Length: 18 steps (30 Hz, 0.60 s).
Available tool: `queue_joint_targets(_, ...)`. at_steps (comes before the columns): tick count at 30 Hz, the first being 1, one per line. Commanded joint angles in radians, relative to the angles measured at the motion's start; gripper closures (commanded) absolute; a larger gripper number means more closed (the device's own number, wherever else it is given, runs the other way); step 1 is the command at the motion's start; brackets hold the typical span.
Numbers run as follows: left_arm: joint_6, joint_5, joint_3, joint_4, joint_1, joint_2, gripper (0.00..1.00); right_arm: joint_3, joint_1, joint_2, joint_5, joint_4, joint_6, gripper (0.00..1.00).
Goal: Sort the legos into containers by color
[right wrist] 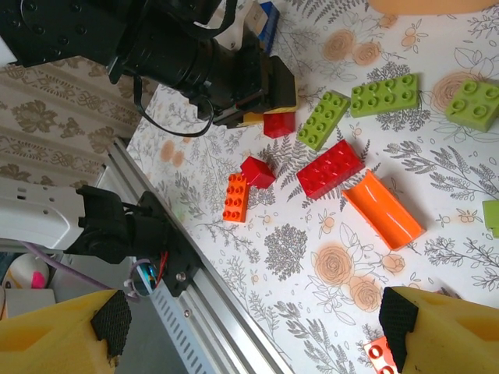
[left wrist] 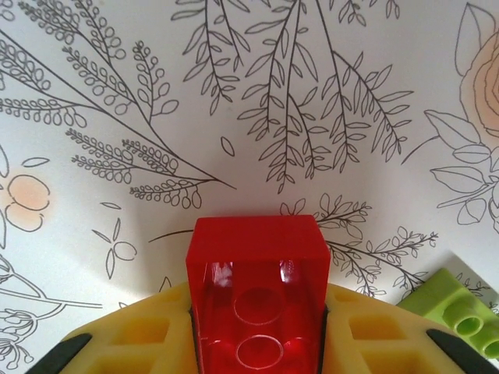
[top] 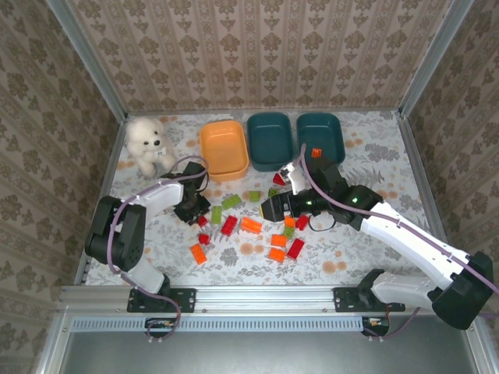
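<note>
Three tubs sit along the far edge of your table (top: 374, 156): an orange tub (top: 224, 148) on the left and two teal tubs (top: 270, 140) beside it to the right. The rightmost teal one holds a small brick (top: 316, 153), red or orange, near its front wall.

Your left gripper (top: 195, 212) is down at the table, at the left side of the pile, with its jaws clamped on a red brick (left wrist: 257, 288). In the left wrist view you see the yellow fingers (left wrist: 148, 335) pressing both sides of it. A lime green brick (left wrist: 456, 312) lies just beside it on the right.

Your right gripper (right wrist: 253, 315) is spread wide with nothing between its fingers, and it hovers above the loose bricks (top: 251, 226) in the middle of the table. Those bricks, red, orange and lime green, lie scattered between your two arms.

A white plush toy (top: 148, 144) sits at the far left, near the orange tub.
</note>
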Motion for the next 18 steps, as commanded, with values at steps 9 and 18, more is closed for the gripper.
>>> queue_joint_targets(9, 0.259, -0.137, 0.428, -0.216, -0.038, -0.033, 0.73, 0.091, -0.044, -0.041, 0.162, -0.02, 0.039, 0.14)
queue_joint_targets(18, 0.423, -0.05, 0.858, -0.145, -0.017, 0.369, 0.72, 0.121, -0.092, -0.01, 0.223, -0.007, 0.099, 0.14)
